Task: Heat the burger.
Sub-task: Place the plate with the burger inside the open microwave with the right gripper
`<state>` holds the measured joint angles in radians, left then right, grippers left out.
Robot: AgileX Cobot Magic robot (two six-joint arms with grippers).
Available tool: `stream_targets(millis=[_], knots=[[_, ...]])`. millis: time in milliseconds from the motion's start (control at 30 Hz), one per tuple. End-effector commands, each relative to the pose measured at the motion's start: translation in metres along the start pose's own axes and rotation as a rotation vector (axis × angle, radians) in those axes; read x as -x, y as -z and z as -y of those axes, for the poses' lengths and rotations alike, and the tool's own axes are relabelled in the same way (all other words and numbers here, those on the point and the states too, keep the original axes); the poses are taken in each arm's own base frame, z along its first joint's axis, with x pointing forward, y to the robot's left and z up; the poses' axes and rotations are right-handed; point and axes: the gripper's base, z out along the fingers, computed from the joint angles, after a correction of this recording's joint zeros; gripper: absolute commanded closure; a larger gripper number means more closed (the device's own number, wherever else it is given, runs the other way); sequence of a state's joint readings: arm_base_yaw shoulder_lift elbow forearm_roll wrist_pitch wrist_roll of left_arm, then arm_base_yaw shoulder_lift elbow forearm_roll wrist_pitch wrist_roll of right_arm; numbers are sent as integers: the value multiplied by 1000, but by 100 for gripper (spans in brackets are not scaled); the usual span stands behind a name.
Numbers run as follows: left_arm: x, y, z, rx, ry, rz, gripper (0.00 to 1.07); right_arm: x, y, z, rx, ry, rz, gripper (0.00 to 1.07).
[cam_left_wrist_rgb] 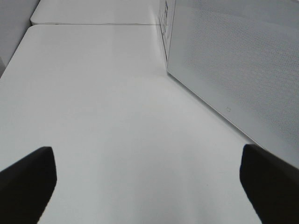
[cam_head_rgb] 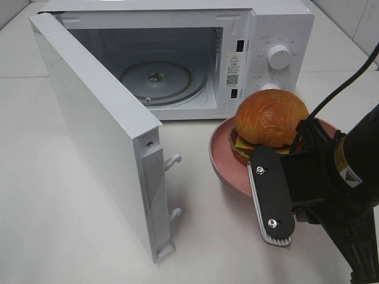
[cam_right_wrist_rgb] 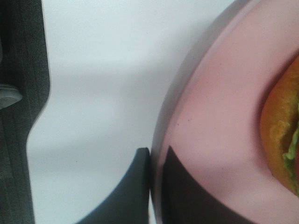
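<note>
The burger (cam_head_rgb: 269, 118) with its glossy brown bun sits on a round pink plate (cam_head_rgb: 228, 163) just in front of the microwave's control panel (cam_head_rgb: 278, 56). My right gripper (cam_right_wrist_rgb: 156, 186) is shut on the plate's rim (cam_right_wrist_rgb: 163, 140), one finger under it and one on top; the burger's edge (cam_right_wrist_rgb: 282, 135) lies beyond. In the high view that gripper (cam_head_rgb: 263, 186) is at the plate's near side. Whether the plate rests on the table I cannot tell. My left gripper (cam_left_wrist_rgb: 149, 186) is open over bare table with nothing between its fingers.
The white microwave (cam_head_rgb: 177, 12) stands at the back with its door (cam_head_rgb: 95, 130) swung wide open toward the front left; the glass turntable (cam_head_rgb: 157, 80) inside holds nothing. The door's outer face (cam_left_wrist_rgb: 233, 60) is beside my left gripper. White table (cam_head_rgb: 71, 236) lies around.
</note>
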<state>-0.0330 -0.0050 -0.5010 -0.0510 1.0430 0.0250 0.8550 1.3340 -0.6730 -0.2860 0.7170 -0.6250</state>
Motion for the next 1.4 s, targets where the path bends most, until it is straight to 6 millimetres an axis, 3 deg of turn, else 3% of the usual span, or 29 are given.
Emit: stream_targets(millis=[33,433,667,1133,1400], knots=[[-1,2,1,-6,1,22,7,2,3,3,-47,70,29,107],[-1,2,1,-6,1,22,7,4,3,5,-67,64,52,107],[-1,2,1,-6,1,22,7,9,2,14,-159,216,97,107],[-1,2,1,-6,1,22,7,16,-23,33,-186,308,201,107],[-1,2,1,-6,1,22,7,34,-29,53,-179,347,227,107]])
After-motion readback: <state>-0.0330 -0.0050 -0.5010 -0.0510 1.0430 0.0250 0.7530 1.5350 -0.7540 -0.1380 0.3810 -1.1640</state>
